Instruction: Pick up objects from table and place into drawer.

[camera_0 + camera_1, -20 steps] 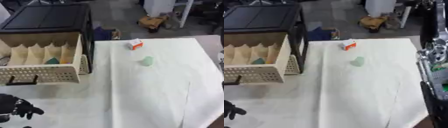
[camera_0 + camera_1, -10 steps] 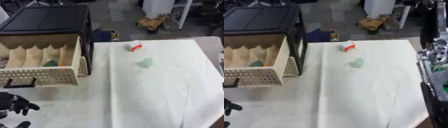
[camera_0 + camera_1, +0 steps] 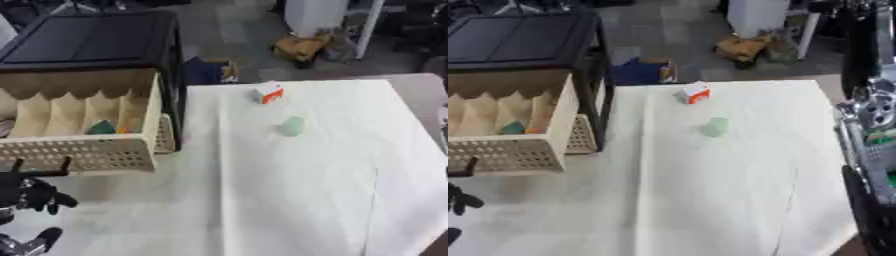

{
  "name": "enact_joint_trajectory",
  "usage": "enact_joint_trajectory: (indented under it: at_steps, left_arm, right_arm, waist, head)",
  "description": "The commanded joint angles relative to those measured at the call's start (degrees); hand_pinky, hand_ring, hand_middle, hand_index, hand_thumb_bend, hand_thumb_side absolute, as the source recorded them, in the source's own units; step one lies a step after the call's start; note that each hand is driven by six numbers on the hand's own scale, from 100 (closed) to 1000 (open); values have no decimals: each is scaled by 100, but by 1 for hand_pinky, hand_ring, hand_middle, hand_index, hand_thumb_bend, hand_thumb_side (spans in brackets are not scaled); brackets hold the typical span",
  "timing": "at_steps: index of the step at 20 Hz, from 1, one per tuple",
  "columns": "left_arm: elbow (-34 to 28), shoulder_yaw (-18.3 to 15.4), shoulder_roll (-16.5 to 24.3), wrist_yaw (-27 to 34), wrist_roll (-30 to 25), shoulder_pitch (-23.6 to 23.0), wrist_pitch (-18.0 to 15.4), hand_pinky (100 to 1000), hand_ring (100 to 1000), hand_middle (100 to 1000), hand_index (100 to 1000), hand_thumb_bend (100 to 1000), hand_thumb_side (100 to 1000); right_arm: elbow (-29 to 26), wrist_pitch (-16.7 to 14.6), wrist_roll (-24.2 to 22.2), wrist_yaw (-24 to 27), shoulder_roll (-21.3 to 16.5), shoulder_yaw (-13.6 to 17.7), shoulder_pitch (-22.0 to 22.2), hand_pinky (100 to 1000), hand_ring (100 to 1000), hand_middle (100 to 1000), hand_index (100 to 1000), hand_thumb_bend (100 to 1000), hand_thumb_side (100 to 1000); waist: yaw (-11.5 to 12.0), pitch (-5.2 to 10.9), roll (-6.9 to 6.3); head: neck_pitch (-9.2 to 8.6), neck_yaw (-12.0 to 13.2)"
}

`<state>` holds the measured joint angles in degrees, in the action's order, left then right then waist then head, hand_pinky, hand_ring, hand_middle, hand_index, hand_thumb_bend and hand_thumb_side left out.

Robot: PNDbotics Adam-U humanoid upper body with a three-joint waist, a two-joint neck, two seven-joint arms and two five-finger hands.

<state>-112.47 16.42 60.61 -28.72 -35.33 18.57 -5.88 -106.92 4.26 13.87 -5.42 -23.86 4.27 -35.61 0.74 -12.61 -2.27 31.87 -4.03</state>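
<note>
between picks: drawer (image 3: 83, 150) is pulled out, with a green piece (image 3: 101, 128) and something orange in neighbouring slots. two items wait on the cloth (image 3: 297, 200): a pale green lump (image 3: 292, 126) mid-table and a white-orange box (image 3: 268, 93) beyond it, apart. left hand (image 3: 31, 195) is low near the drawer, fingers curled, empty. right hand is raised at the right edge. next: reach for the lump.

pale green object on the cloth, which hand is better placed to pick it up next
Probably the left. The left hand shows at the lower left below the open drawer, while the pale green object lies mid-table. The right hand is partly visible, raised at the right edge.
</note>
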Motion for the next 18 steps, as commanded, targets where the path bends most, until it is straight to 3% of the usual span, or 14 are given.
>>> enact_joint_trajectory:
  at_steps: [1,8,18]
  left_arm:
    - [159,-35,75,82,-85,132,70,384,663,637,921,100,1000]
    - [484,-6,-41,309,-224,300,181,360,637,623,919,100,1000]
    - [764,30,-200,469,-318,593,64,358,630,627,918,100,1000]
  right_arm:
    - [-133,18,28,-26,-61,62,-96,688,699,690,875,100,1000]
    - [-153,43,39,-16,-65,79,-67,689,699,690,876,100,1000]
    - [-177,68,42,0,-62,101,-53,688,697,686,875,100,1000]
  waist:
    - [-4,83,0]
    - [-17,65,-17]
    - [-55,33,-19]
  head:
    - [13,110]
    - [-7,385]
    - [-86,455]
